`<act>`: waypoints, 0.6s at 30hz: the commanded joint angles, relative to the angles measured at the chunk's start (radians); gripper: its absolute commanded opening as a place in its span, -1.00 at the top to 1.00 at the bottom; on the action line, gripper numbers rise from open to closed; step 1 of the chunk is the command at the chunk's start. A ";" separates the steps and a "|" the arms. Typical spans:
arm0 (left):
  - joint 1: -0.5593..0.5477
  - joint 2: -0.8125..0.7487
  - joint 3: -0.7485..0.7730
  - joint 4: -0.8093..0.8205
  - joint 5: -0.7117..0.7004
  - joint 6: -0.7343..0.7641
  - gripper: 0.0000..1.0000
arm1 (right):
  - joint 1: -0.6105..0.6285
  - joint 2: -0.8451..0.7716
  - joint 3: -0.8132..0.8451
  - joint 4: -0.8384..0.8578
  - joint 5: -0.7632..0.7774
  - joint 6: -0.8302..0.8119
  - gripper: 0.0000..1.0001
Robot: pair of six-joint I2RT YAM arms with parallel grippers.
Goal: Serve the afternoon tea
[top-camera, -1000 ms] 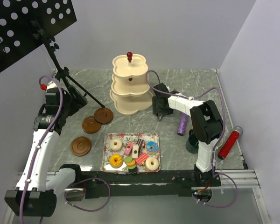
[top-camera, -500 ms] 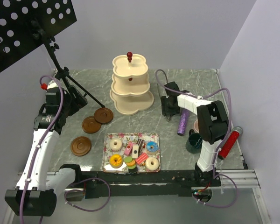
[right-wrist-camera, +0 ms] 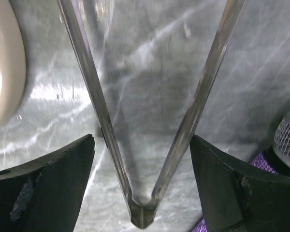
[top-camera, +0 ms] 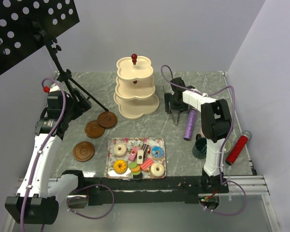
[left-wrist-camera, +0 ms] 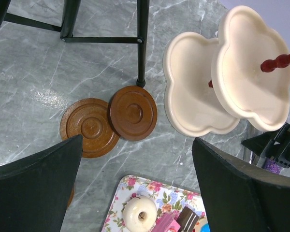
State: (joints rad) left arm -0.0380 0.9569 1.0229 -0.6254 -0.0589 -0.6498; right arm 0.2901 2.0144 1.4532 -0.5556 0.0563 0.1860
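Between the jaws of the right gripper (right-wrist-camera: 142, 140) sit silver metal tongs (right-wrist-camera: 89, 82). The jaws stand wide, and their black fingers (right-wrist-camera: 53, 183) seem to rest against the outside of the two blades, so the tongs are carried sprung open with nothing caught in them. Carrying them open this way probably keeps them ready to close on a small sweet. Their long axis runs from the bend, at the front towards the tray's side, out to the spread tips, which point to the back over the bare grey marbled counter (top-camera: 208, 87). To one side of them is the foot of the cream three-tier stand (top-camera: 134, 92), and to the other the purple glittery microphone (top-camera: 189, 124), which lies with its length running front to back. The stand is upright, its red knob pointing straight up, and no food shows on its tiers. The food is well apart from the tongs: toy doughnuts (top-camera: 120, 166), cake slices and macarons crowd the rectangular floral tray (top-camera: 130, 140), whose long side runs along the near edge. A dark teal mug (top-camera: 200, 148) stands mouth up by the right arm's base. The left gripper (left-wrist-camera: 137, 139) hangs left of the tray and farther back, with its jaws fully wide and holding nothing. Three brown round saucers (top-camera: 94, 129) lie flat beneath and beside it, two of them overlapping.
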 commanded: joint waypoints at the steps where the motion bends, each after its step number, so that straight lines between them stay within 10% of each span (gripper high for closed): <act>1: 0.004 -0.032 -0.003 0.044 0.004 -0.014 -0.99 | 0.011 0.038 0.075 -0.009 0.056 0.029 -0.68; 18: 0.004 -0.032 0.006 0.050 0.001 -0.019 -0.99 | 0.029 0.035 0.102 -0.053 0.103 0.044 -0.29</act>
State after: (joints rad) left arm -0.0380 0.9386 1.0176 -0.6067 -0.0578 -0.6521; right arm 0.3145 2.1040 1.5669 -0.5823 0.1333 0.2451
